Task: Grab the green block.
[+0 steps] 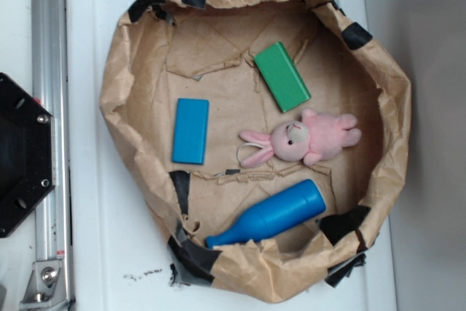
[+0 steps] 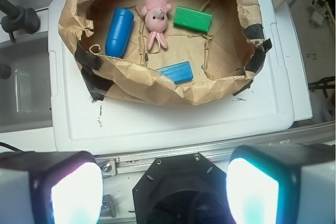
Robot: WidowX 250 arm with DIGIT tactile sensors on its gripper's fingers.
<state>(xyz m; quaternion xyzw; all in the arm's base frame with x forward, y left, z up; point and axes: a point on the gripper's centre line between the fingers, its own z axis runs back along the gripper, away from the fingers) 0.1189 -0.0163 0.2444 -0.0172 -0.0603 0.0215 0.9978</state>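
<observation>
The green block (image 1: 282, 76) is seen lying flat inside the brown paper nest (image 1: 116, 100), toward its far side from the robot base, untouched. Just beside it the pink plush rabbit (image 1: 302, 140) is sprawled; the blue block (image 1: 191, 130) is set well apart, and the blue bottle (image 1: 273, 214) is laid along the wall. In the wrist view the gripper (image 2: 164, 187) is held high and back, its fingers (image 2: 252, 190) spread wide with nothing between them, though they are blurred.
</observation>
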